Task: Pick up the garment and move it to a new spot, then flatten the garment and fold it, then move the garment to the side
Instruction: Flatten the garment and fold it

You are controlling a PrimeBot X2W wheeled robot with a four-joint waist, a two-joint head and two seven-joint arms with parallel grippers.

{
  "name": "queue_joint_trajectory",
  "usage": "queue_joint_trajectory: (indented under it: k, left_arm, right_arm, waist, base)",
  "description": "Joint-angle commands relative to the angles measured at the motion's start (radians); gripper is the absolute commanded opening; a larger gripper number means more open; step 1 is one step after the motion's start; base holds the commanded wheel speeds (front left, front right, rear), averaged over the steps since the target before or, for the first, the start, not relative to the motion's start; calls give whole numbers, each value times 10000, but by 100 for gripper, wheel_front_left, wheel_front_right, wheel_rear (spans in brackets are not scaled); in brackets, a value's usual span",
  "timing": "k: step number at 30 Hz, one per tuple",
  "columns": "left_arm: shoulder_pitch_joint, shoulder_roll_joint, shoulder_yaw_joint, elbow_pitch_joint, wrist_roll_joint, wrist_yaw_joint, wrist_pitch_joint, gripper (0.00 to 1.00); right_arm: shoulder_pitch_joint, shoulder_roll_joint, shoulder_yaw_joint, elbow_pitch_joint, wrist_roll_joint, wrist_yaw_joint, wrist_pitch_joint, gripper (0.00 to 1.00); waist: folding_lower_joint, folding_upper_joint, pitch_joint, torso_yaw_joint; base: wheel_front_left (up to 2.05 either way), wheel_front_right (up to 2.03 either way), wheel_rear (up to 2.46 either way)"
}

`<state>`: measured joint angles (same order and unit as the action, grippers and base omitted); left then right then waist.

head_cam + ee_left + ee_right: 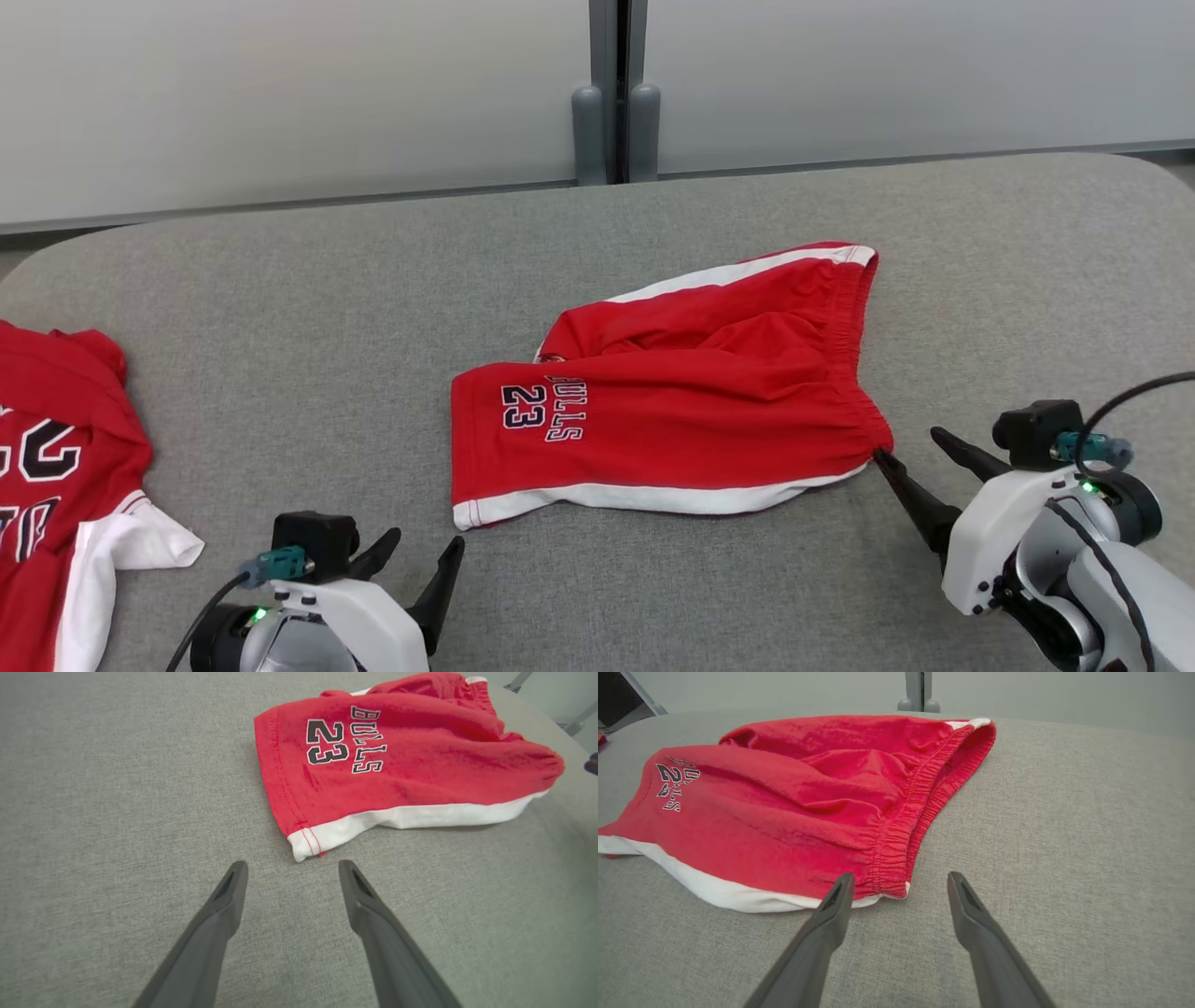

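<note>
Red shorts (672,411) lie crumpled mid gray table (280,308). R gripper (906,443) wide open, holds nothing, one finger right by the waistband corner. L gripper (425,539) wide open, empty, near the hem corner. Red shirt (56,448) far left.

Grey fabric table (280,308) carries red shorts (691,401) and a red jersey (56,448).

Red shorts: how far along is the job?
Done: the red shorts lie on the table, apparently doubled leg over leg, but rumpled. In hand: left gripper open by the hem corner, right gripper open at the waistband corner, nothing held. Left: flattening, folding, moving aside.
</note>
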<state>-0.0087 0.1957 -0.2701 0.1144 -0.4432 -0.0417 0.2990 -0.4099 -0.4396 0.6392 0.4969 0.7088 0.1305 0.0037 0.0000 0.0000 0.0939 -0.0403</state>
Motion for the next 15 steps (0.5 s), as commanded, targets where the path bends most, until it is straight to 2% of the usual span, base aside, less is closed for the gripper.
queue_joint_trajectory:
  k: [1, 9, 15]
  left_arm:
    - [-199, 60, 26, -20, -56, -28, 24, 100]
    - [-998, 139, -466, 233, -210, -388, 912, 100]
    - [-1765, 32, -883, 910, -351, -627, 1111, 100]
  right_arm:
    - [-94, -87, 69, 70, 43, 5, 56, 100]
    - [-1221, -170, 1379, 909, 920, 5, 91, 100]
    - [-1809, -119, 2077, 1398, 1539, 5, -36, 100]
  waist:
    - [0, 0, 166, 104]
    - [0, 0, 813, 402]
    - [0, 0, 1252, 504]
  base:
    - [0, 0, 0]
    - [0, 0, 0]
    - [0, 0, 0]
